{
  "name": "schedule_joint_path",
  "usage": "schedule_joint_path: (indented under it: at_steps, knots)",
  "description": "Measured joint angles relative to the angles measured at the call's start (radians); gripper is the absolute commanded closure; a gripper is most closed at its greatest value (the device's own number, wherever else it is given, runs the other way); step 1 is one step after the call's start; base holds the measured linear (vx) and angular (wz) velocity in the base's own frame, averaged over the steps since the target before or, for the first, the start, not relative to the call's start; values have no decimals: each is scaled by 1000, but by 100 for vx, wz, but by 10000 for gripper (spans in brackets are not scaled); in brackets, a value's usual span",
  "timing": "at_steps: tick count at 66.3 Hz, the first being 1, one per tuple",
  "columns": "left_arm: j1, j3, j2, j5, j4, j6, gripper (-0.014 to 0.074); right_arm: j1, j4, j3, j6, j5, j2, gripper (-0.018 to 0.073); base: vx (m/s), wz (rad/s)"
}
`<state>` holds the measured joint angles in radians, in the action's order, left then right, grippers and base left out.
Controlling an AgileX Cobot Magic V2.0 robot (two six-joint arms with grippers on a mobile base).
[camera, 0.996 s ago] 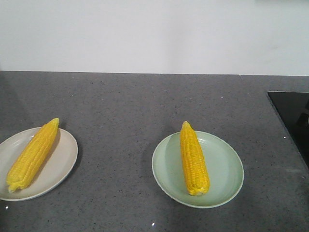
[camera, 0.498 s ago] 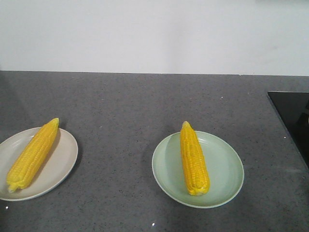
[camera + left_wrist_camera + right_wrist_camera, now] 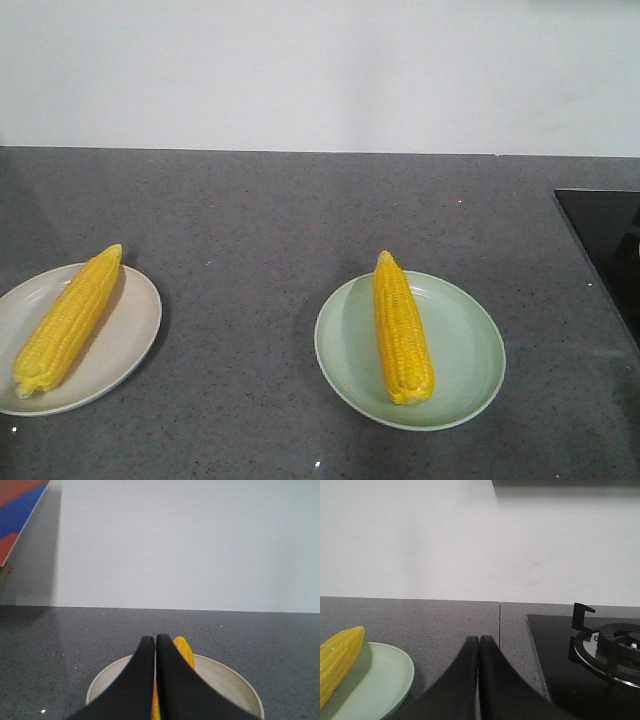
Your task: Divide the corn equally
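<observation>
Grey countertop (image 3: 300, 220) lies under both level arms, left gripper (image 3: 155, 642) and right gripper (image 3: 479, 642) pressed together, holding nothing.

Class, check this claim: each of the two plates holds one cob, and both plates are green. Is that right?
Not quite. Only the right plate is green; the left plate is cream, as the front-facing view shows. Each does hold one cob.

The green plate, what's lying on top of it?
One yellow corn cob lies on the green plate, pale tip pointing toward the wall. Nothing else shows on it. The bit of plate right under the cob is covered, so that part can't be seen.
</observation>
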<state>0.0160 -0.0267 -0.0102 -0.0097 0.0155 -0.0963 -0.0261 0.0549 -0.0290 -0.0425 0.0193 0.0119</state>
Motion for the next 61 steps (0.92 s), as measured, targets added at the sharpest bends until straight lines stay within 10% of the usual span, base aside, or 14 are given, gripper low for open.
schedule_joint_path:
  at_steps: [61]
  knots:
    - [0,0,0,0,0,0,603,-1,3,0,-31,-7,0,570,0,0]
